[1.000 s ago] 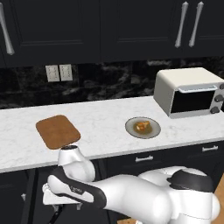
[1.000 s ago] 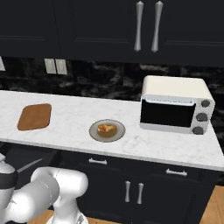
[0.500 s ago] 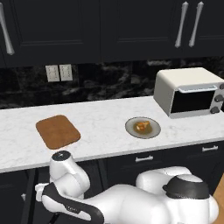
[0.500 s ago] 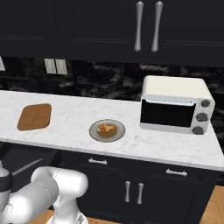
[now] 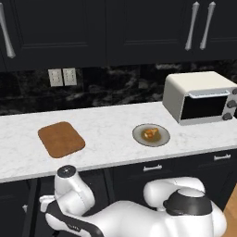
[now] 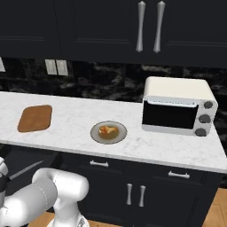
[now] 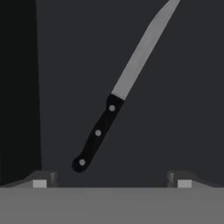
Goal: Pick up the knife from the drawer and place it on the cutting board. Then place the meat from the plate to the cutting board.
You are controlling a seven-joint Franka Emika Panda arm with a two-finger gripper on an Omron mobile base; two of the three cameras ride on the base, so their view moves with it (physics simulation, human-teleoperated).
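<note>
In the hand view the knife [image 7: 105,122] lies flat on the dark floor of the open drawer [image 7: 188,96]. Its black handle points toward me and its silver blade runs away to the upper right. My gripper [image 7: 112,181] hovers above the handle end, open, with its fingertips [image 7: 40,182] well apart and nothing between them. On the white counter lie the reddish-brown cutting board [image 5: 61,139] [image 6: 35,118] and the round plate [image 5: 151,134] [image 6: 108,132], which carries the orange-brown meat [image 5: 150,134] [image 6: 108,130].
A cream toaster oven [image 5: 201,97] [image 6: 177,106] stands at the right end of the counter. Dark upper cabinets with long silver handles hang above. The drawer's darker side wall [image 7: 17,87] runs along the left of the hand view.
The arm has sunk lower in front of the cabinets at the left. Board, plate and meat have not moved.
</note>
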